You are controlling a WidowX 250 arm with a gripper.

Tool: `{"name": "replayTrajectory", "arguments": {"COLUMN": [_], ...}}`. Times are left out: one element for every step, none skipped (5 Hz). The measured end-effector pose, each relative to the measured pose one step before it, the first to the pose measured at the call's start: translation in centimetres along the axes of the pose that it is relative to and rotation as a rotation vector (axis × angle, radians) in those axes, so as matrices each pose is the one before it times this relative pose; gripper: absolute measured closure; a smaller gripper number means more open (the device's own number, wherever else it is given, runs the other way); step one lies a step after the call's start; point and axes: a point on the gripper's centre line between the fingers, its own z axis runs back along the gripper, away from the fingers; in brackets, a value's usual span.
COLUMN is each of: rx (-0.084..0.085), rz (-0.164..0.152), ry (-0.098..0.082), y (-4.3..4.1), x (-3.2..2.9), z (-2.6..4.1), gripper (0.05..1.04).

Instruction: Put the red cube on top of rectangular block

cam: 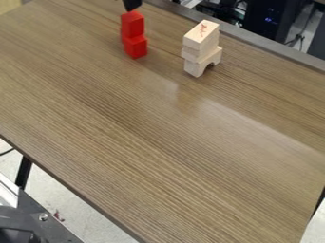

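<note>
The black gripper (132,4) shows at the top edge, directly above the red stack; whether it touches the stack I cannot tell. A red cube (132,23) forms the upper part of that stack, resting on a lower red block (136,47) that stands on the table. To the right, rectangular wooden blocks (201,40) lie on top of a pale wooden arch (203,62), whose opening faces the lower right. The uppermost wooden block has a red marking on its top face.
The brown wooden table (139,137) extends toward the camera from both stacks. Its grey back edge (254,41) runs behind the wooden blocks, with dark equipment (266,16) beyond. A dark metal frame (38,216) stands below the table at the lower left.
</note>
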Motion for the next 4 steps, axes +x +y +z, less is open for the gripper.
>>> {"name": "replayTrajectory", "arguments": {"rx": [0.0869, 0.0134, 0.0031, -0.0339], "rz": [0.0318, 0.0104, -0.0039, 0.0187], "ry": [-0.0379, -0.0051, -0.0046, 0.0254], "y": [0.120, 0.129, -0.069, -0.461], "x": [0.169, 0.050, 0.174, -0.571], "z": [-1.036, -0.089, -0.082, -1.178], "gripper": [0.083, 0.083, 0.083, 0.083]}}
